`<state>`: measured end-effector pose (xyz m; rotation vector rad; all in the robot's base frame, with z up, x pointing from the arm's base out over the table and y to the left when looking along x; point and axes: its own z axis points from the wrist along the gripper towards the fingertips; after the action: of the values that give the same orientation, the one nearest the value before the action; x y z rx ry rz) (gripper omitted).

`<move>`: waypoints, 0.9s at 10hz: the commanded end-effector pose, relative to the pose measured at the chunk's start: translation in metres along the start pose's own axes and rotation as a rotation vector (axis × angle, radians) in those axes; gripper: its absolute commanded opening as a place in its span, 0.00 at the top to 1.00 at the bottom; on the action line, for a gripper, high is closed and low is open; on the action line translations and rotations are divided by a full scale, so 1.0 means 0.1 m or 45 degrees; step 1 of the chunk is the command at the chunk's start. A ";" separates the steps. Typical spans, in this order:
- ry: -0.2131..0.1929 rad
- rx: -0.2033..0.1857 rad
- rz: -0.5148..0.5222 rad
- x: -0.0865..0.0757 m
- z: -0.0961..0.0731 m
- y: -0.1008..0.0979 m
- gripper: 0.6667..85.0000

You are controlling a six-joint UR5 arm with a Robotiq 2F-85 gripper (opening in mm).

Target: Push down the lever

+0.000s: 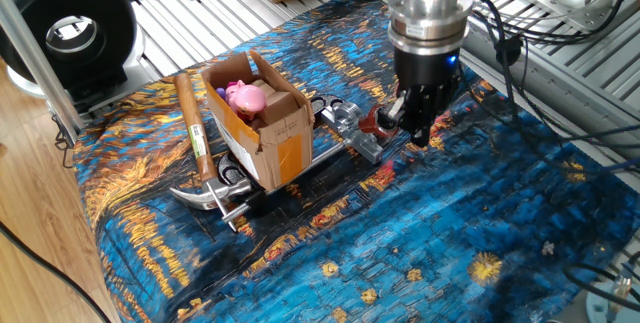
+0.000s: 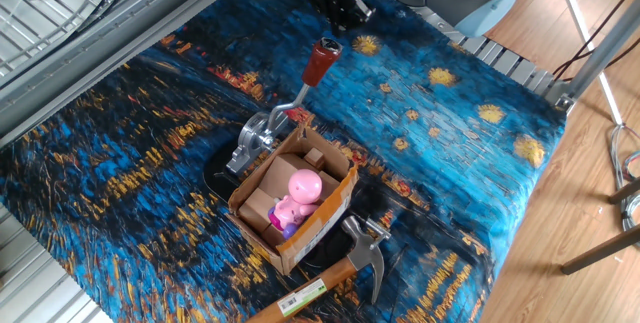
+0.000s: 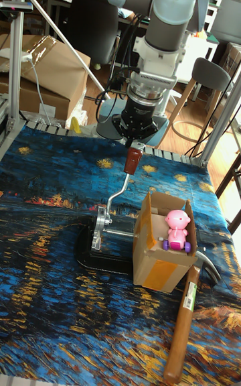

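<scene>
The lever (image 2: 296, 96) is a shiny silver arm rising at a slant from a chrome fixture (image 2: 256, 141). It ends in a dark red knob (image 2: 320, 59), which also shows in the other views (image 1: 384, 119) (image 3: 133, 159). The arm still stands raised. My gripper (image 2: 342, 10) hangs just behind and above the knob, fingers together and holding nothing. In one fixed view the gripper (image 1: 416, 129) sits right beside the knob. The tall view shows the gripper (image 3: 137, 139) directly over the knob's top; I cannot tell whether they touch.
An open cardboard box (image 2: 292, 203) with a pink toy pig (image 2: 299, 191) stands against the fixture's base. A wooden-handled claw hammer (image 2: 335, 271) lies beyond the box near the cloth's edge. A blue and orange painted cloth (image 2: 450, 133) covers the table.
</scene>
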<state>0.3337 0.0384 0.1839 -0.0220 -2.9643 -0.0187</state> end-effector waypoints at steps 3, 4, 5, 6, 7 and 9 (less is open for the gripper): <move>-0.157 -0.063 0.011 -0.27 0.03 0.26 0.99; -0.214 -0.060 0.011 -0.38 -0.01 0.28 0.99; -0.250 -0.051 0.006 -0.45 -0.03 0.28 0.99; -0.279 -0.046 0.009 -0.49 -0.04 0.29 0.99; -0.299 -0.030 0.008 -0.52 -0.02 0.25 0.99; -0.357 -0.032 -0.014 -0.62 -0.04 0.18 0.99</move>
<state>0.3814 0.0570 0.1757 -0.0287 -3.1787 -0.0439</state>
